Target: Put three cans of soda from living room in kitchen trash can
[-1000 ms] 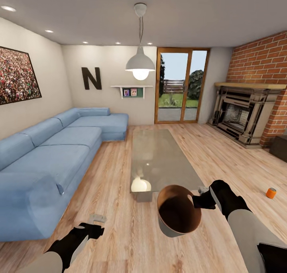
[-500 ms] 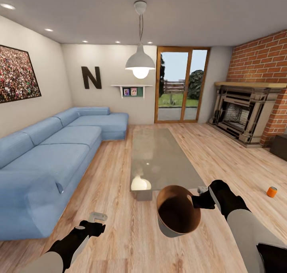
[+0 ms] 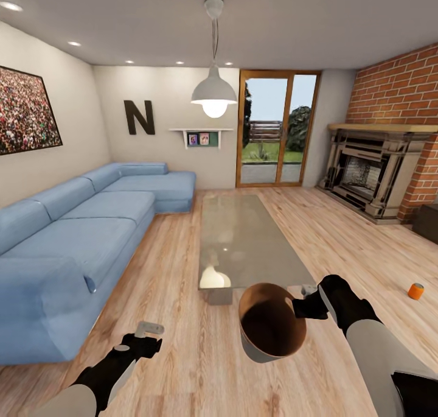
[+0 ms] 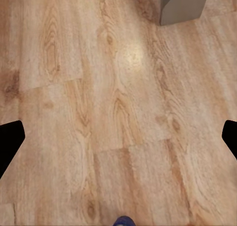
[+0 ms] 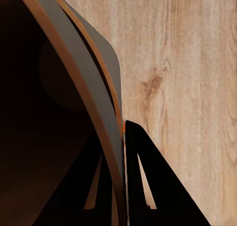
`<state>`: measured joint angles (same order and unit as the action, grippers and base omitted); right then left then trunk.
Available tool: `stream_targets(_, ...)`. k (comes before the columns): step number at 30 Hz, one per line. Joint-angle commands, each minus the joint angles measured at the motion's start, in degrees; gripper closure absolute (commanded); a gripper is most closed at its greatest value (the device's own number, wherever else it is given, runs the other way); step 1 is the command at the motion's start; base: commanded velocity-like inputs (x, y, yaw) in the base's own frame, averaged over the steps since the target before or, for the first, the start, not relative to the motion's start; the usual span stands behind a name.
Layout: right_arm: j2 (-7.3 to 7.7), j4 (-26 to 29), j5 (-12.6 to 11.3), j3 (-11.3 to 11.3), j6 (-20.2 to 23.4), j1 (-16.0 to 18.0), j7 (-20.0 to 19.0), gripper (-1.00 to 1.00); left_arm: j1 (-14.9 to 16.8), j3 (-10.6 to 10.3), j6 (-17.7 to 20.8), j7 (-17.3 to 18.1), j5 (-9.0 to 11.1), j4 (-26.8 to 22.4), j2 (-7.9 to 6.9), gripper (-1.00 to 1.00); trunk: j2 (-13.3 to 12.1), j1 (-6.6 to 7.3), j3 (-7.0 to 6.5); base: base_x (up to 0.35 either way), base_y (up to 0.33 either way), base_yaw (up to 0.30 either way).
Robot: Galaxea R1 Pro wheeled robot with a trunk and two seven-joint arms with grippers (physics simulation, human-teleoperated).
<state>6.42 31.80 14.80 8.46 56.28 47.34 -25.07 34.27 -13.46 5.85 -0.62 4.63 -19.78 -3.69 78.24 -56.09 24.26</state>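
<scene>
It's a bright living room, pale wood planks running the whole floor [image 3: 182, 319], with a matte white pendant lamp [image 3: 213, 94] hanging over the middle. Starting at the left, a soft-cornered blue sofa [image 3: 79, 234] fills the wall side, all rounded cushions and dull fabric. In front of it the left gripper [image 3: 143, 338] hangs low over bare boards, its black fingers [image 4: 10, 139] spread wide with nothing between them. Next comes the long glass table [image 3: 243, 240], slick and reflective, carrying the lamp's glow on a squared grey leg. Just this side of it the tash can [image 3: 271, 329] is held off the floor, a round grey shell with a dark hollow inside and a thin wall; the right gripper [image 3: 307, 304] is pinched closed on its rim, one finger [image 5: 148, 186] outside the wall and its mate inside. That is a slim purchase on a curved edge, so I'd judge the bin could swing or slip free if the base turns sharply, or knock the table corner it hangs near. Further right one can of soda [image 3: 415, 291], a small orange cylinder, stands alone on the planks well apart from the bin, short of the rough red brick fireplace [image 3: 377, 173]; a careless wheel could send it rolling.
</scene>
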Motion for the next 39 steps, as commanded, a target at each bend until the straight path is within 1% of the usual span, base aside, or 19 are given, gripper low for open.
stream_targets(1, -0.02, 0.0, -1.8, 0.2, 0.3, 0.0, -0.3, 1.00, 0.0, 0.0, 0.0, 0.0, 0.0, 0.0, 0.00, -1.00, 0.4, -0.22, 0.18, 0.000, 0.000, 0.000)
stream_targets(17, 0.09, 0.1, -1.8, 0.3, 0.3, 0.0, -0.3, 1.00, -0.1, -0.2, -0.4, 0.0, 0.1, -0.1, 0.09, -1.00, 6.8, -3.74, 3.05, 0.000, 0.000, 0.000)
stream_targets(19, 0.11, 0.5, -1.9, 0.4, 0.3, 0.0, -0.4, 1.00, -0.1, -0.2, -0.8, 0.0, 0.1, -0.1, 0.09, -1.00, 7.6, -4.18, 3.41, 0.000, 0.000, 0.000)
stream_targets(22, 0.05, 3.4, -1.9, 0.3, 0.3, 0.0, -0.4, 1.00, -0.1, -0.4, -1.5, 0.0, 0.0, 0.0, 0.09, -1.00, 8.8, -4.84, 3.95, 0.000, 0.000, 0.000)
stream_targets(27, -0.05, 6.3, -1.8, 0.3, 0.8, -0.1, -0.4, 1.00, -0.1, -0.4, -2.3, 0.0, 0.0, 0.0, 0.09, -1.00, 10.9, -5.93, 4.84, 0.000, 0.000, 0.000)
stream_targets(39, -0.16, 7.4, -1.9, 0.5, 1.3, -0.1, -0.4, 1.00, -0.1, -0.5, -3.0, 0.0, 0.0, 0.0, 0.09, -1.00, 15.7, -8.57, 7.00, 0.000, 0.000, 0.000)
